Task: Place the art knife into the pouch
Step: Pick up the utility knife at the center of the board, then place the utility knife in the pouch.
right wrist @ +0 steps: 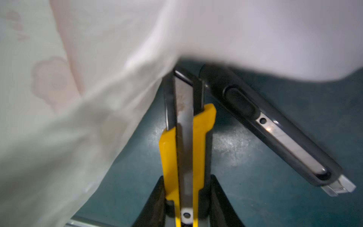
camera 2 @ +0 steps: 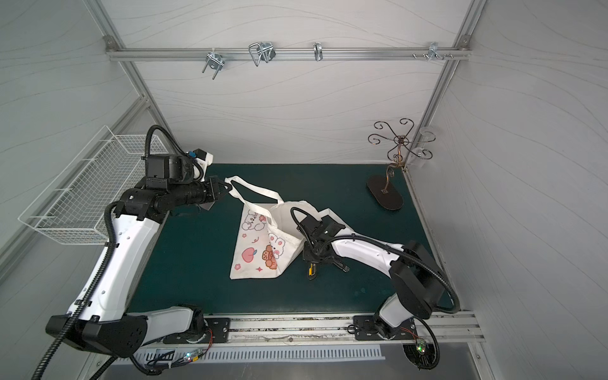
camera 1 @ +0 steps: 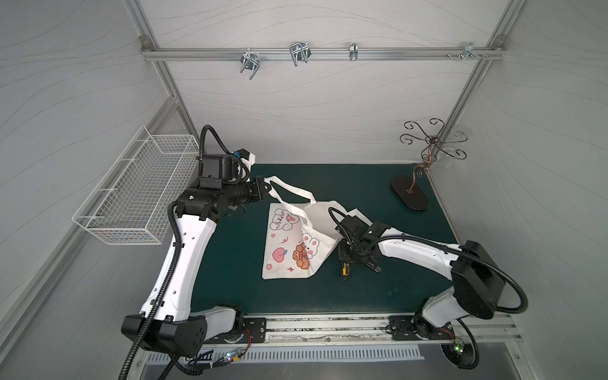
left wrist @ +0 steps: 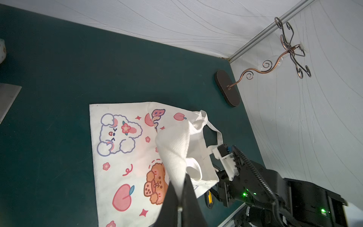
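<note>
Beside art knife (right wrist: 184,137): pouch (right wrist: 78,98), grey cutter (right wrist: 275,133)

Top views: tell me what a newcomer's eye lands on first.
The cartoon-printed pouch lies mid-mat, one strap held up by the left gripper, fingers shut on it. On its right-arm side, the right gripper has its fingers clamped on the yellow art knife, whose far end is at the pouch's edge. A second, dark knife lies beside it on the green mat.
</note>
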`<state>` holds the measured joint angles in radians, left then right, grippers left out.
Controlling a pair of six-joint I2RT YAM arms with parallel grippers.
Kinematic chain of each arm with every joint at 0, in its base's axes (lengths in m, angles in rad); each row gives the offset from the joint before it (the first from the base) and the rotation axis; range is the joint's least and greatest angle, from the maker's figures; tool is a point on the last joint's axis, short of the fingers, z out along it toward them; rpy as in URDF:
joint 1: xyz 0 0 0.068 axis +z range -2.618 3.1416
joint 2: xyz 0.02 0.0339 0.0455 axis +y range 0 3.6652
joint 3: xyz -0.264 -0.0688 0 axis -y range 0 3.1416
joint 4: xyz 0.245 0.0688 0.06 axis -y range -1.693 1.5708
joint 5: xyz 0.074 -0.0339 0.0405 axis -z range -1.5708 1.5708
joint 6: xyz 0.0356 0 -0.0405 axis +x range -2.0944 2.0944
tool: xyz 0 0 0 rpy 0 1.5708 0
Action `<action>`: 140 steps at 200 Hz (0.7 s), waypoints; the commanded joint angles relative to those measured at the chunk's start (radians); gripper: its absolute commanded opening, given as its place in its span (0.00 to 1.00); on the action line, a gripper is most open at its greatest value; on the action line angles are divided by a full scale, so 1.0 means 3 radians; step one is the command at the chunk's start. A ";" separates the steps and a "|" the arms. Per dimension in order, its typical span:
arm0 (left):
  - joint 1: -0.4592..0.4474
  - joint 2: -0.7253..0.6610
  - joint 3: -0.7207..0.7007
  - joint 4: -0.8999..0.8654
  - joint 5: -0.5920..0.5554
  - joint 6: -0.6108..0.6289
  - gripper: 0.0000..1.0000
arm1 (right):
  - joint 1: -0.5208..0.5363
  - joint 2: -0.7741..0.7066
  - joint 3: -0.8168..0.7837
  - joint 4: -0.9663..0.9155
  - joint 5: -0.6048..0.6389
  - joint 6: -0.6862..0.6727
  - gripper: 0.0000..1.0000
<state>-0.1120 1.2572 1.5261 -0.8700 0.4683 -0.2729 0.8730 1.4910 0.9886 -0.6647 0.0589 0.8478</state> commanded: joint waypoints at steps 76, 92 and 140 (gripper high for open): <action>0.0014 -0.0071 0.0001 0.0177 0.0208 -0.0044 0.00 | -0.0618 -0.0508 0.0497 -0.0456 -0.0244 -0.0513 0.08; 0.0012 -0.0079 -0.0007 0.0195 0.0231 -0.0052 0.00 | -0.0694 -0.0295 0.0662 -0.0364 -0.0482 -0.0642 0.08; -0.0019 -0.0083 -0.0033 0.0271 0.0340 -0.0118 0.00 | -0.0824 0.0243 0.1037 -0.0207 -0.0560 -0.0670 0.08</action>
<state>-0.1120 1.2560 1.5177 -0.8532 0.5285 -0.2886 0.6514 1.5284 1.2621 -0.7601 -0.0822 0.6537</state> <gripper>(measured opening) 0.065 0.321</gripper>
